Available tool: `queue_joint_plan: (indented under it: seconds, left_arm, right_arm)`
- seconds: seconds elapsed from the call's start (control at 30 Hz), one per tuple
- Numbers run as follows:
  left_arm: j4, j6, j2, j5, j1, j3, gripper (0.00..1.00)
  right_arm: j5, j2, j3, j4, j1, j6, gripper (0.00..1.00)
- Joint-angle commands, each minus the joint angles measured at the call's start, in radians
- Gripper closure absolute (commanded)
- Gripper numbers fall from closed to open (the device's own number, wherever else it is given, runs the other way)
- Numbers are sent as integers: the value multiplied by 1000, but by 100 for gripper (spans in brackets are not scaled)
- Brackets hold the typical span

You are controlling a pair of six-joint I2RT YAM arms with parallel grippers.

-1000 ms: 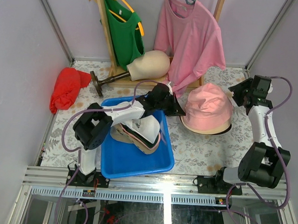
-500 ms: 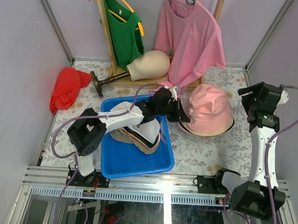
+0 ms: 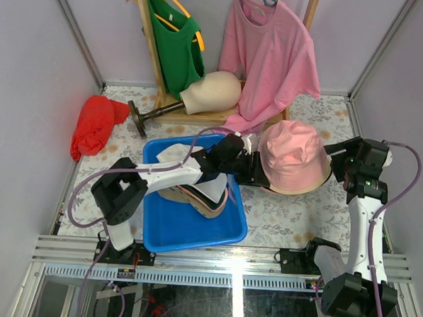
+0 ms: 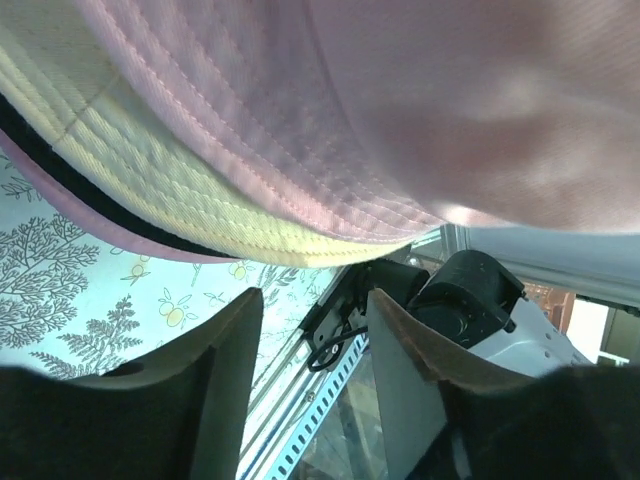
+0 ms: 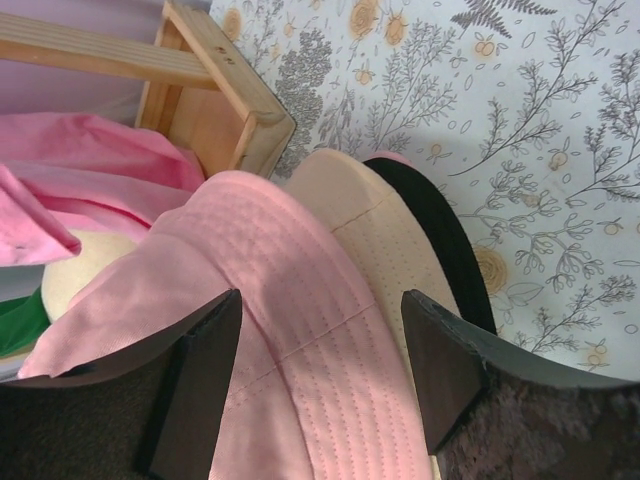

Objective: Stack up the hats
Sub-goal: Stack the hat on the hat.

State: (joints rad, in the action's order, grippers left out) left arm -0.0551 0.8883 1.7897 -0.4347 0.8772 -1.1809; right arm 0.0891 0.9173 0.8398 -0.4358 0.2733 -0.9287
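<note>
Inspection of the stack: the pink bucket hat (image 3: 293,154) sits crown up on the right half of the tabletop (image 3: 286,213), just right of the blue bin (image 3: 186,234). It is the top of a stack. In the right wrist view a tan hat (image 5: 372,250) shows directly beneath its brim, with a black hat (image 5: 442,240) under that. The brims are offset, each lower one sticking out past the one above.

Your left gripper (image 4: 312,305) reaches across the far right corner of the bin to the left edge of the stack. Its fingers are spread with nothing between them, and the layered brims hang just above them in the left wrist view.

Your right gripper (image 5: 320,300) is at the right edge of the stack, its fingers spread wide. The pink brim shows in the gap between them; I cannot tell whether either finger touches it.

More hats (image 3: 199,188) lie heaped in the bin under the left arm, white and tan with a pink edge, not stacked.

Also noted: a mannequin head (image 3: 211,92) lying on its side at the far edge, a red cloth bundle (image 3: 92,127) at the far left, and a pink shirt (image 3: 270,55) and a green top (image 3: 176,46) hanging on a wooden rack (image 3: 152,52).
</note>
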Motion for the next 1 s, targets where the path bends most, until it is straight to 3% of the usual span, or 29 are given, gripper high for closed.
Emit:
queue_joint_plan:
  seconds: [0.0,0.33,0.53,0.97]
  left_arm:
    - [42,-51,-97,50,5,5,51]
    - [119,-117,-235,327,-36,-10,46]
    - [6,-93,-237,299,-105,-4,45]
    - [-65,-45,41,186,-106,-221,43]
  right_arm:
    - [60,-27,11,16,1,-27,28]
    - [115,-26,7,45,0,-42,31]
    - [141,7,-13,99,-30,-56,39]
    - [129,63,-116,146,-46,-23,58]
